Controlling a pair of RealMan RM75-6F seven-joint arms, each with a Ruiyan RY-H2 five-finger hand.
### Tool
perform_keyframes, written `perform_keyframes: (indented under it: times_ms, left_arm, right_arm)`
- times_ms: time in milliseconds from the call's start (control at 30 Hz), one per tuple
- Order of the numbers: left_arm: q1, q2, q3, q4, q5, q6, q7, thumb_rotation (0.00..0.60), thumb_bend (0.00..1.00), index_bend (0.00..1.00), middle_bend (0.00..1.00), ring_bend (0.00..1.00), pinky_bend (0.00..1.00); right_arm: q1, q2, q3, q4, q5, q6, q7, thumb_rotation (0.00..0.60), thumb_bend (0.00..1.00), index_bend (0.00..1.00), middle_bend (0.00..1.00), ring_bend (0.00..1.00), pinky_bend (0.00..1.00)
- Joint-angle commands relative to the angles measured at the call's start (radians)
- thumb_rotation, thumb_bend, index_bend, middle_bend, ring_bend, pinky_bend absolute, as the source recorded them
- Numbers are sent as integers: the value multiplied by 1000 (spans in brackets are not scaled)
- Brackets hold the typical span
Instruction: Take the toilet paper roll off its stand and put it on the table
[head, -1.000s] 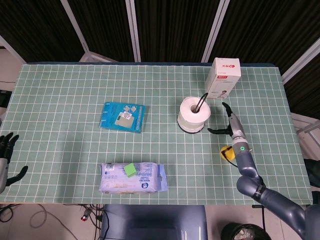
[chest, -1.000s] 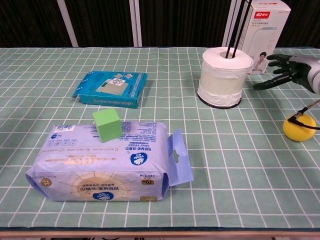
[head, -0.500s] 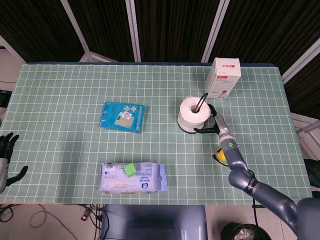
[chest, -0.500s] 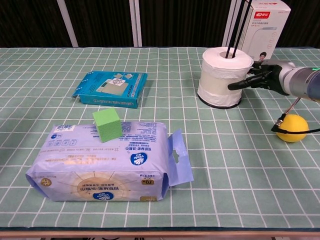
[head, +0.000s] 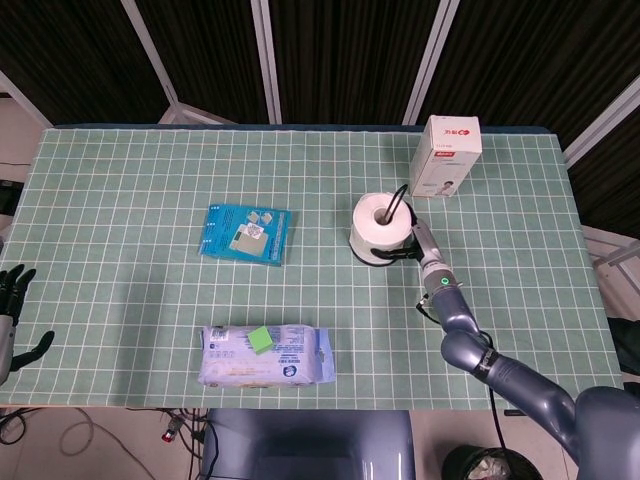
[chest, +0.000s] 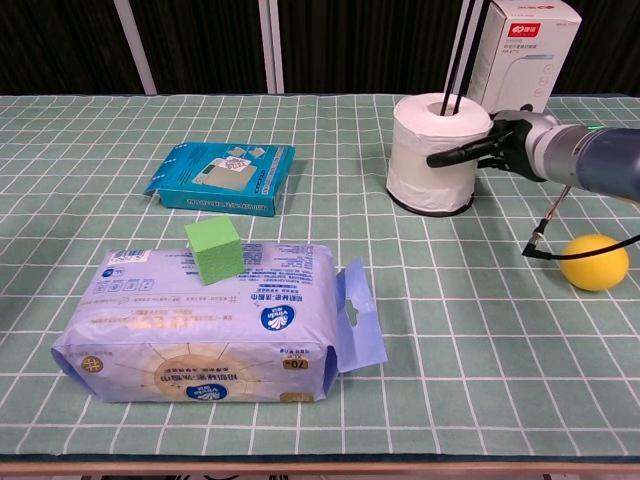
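Observation:
The white toilet paper roll (head: 379, 224) (chest: 436, 150) stands upright on its black stand, whose thin rods (chest: 455, 55) rise out of the core, at the table's right middle. My right hand (head: 413, 243) (chest: 497, 143) is against the roll's right side. One finger lies across the roll's front and the others spread at its edge, not closed around it. My left hand (head: 12, 300) hangs off the table's near left edge with its fingers apart, holding nothing.
A white carton (head: 447, 155) (chest: 524, 50) stands just behind the roll. A yellow ball (chest: 595, 262) lies near my right forearm. A blue packet (head: 245, 234) lies mid-table, and a wipes pack (head: 265, 355) carries a green cube (chest: 214, 249) at the front.
My right hand swung left from beside the yellow ball to the roll's side. The roll and its stand have shifted slightly left. The left hand has not moved.

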Motion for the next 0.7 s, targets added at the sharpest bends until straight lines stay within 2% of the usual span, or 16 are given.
perform_keyframes:
  times_ms: [33, 133, 233, 300, 467, 567, 700]
  left_arm:
    - [0, 0, -1, 1, -1, 1, -1, 600, 241, 34, 0, 0, 0]
    - [0, 1, 0, 0, -1, 0, -2, 600, 241, 34, 0, 0, 0]
    - [1, 3, 0, 0, -1, 1, -4, 600, 241, 34, 0, 0, 0]
    - [2, 4, -2, 1, -2, 3, -8, 600, 241, 34, 0, 0, 0]
    - [3, 6, -2, 1, -4, 3, -14, 600, 241, 34, 0, 0, 0]
    - [3, 7, -1, 0, -1, 4, -16, 600, 241, 34, 0, 0, 0]
    - [3, 7, 1, 0, 0, 3, -14, 600, 241, 34, 0, 0, 0]
  right_arm:
    - [11, -14, 1, 18, 10, -13, 1, 600, 0, 0, 0, 0, 0]
    - [21, -37, 10, 43, 27, -12, 8, 600, 0, 3, 2, 10, 0]
    - [31, -62, 26, 72, 37, 2, 21, 600, 0, 90, 85, 105, 25]
    - [36, -84, 35, 95, 34, 33, 25, 600, 0, 199, 194, 207, 91]
    - [36, -117, 56, 121, 14, 110, 42, 600, 0, 375, 334, 374, 259]
    - [33, -131, 64, 133, -5, 149, 54, 600, 0, 421, 356, 402, 292]
    - [25, -120, 67, 122, -23, 154, 63, 600, 0, 433, 356, 403, 295]
